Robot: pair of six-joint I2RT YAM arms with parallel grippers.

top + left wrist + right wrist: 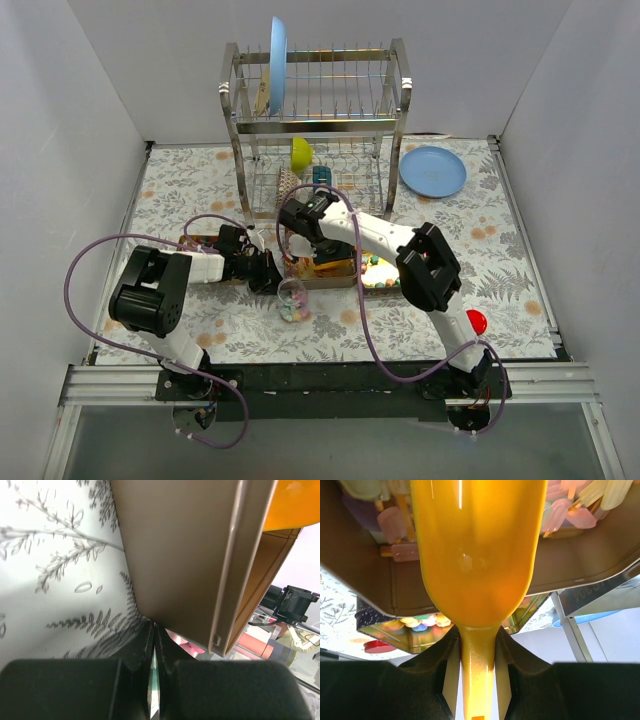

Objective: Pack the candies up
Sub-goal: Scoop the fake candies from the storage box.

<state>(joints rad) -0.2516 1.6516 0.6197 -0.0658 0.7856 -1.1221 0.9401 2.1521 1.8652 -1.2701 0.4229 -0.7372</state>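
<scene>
Right wrist view: right jaws clamp the orange scoop (475, 555), hiding most candies (420, 622); left jaws pressed shut.

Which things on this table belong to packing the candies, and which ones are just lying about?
For the job: candies, clear jar, orange scoop in the right gripper, red lid (likely the jar's).
Lying about: dish rack, yellow-green dish inside it, upright blue plate on top, flat blue plate beside it.
</scene>
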